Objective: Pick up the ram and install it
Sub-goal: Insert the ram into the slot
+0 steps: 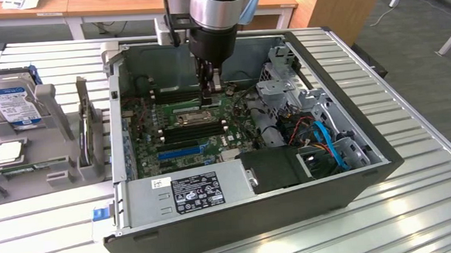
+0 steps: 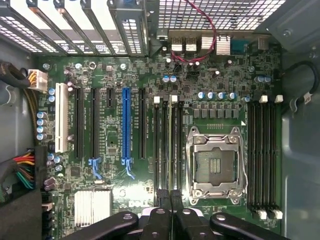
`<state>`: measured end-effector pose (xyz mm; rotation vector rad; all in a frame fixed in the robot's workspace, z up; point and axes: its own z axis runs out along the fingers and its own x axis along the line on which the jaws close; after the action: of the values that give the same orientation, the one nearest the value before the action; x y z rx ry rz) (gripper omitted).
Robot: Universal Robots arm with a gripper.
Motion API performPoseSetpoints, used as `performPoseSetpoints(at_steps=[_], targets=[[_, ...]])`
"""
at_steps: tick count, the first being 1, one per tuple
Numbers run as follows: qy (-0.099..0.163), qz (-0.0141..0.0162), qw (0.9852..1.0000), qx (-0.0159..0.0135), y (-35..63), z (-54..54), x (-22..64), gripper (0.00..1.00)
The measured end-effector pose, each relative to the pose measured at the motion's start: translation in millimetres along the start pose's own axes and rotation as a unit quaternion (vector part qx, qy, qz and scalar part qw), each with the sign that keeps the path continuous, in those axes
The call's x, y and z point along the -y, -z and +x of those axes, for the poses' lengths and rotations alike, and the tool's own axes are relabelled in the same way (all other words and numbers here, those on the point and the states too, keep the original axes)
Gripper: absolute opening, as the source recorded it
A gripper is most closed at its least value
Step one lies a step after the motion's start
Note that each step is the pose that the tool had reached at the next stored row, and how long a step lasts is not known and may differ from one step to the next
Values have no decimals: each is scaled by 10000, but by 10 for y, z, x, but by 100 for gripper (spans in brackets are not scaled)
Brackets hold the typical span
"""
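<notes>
The ram (image 2: pixel 170 145) shows edge-on as a thin green strip in the air over one of the black memory slots (image 2: pixel 179 145) beside the CPU socket (image 2: pixel 215 160). My gripper (image 2: pixel 170 197) is shut, its two dark fingertips pinched together over the strip's near end. In the exterior view the gripper (image 1: pixel 212 97) reaches straight down into the open computer case (image 1: pixel 368 153), with its tips still above the motherboard (image 1: pixel 151 137), holding the ram over the memory slots. The stick is not yet seated in the slot.
A second bank of black memory slots (image 2: pixel 262 155) lies on the socket's other side, and a long blue slot (image 2: pixel 125 125) further off. A power supply (image 1: pixel 190 190) and blue cables (image 1: pixel 329 143) crowd the case. A blue-labelled hard drive (image 1: pixel 12 98) stands in a grey rack at the exterior view's left.
</notes>
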<state>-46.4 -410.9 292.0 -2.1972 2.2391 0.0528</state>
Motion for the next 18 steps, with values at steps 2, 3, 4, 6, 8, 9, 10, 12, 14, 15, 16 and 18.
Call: performPoseSetpoints(at_steps=[2,3,4,6,8,9,10,12,14,15,16,18], targets=[[0,0,10000,0,1,20,0,11],[0,0,10000,0,1,30,0,11],[-1,0,10000,0,1,39,0,11],[0,0,10000,0,2,56,1,11],[0,0,10000,0,2,74,1,11],[0,0,10000,0,2,81,1,11],[-1,0,10000,0,2,86,1,11],[-1,0,10000,0,3,96,1,11],[0,0,10000,0,3,109,2,11],[-1,0,10000,0,3,112,1,11],[-1,0,10000,0,3,112,1,11],[-1,0,10000,0,3,112,1,11]])
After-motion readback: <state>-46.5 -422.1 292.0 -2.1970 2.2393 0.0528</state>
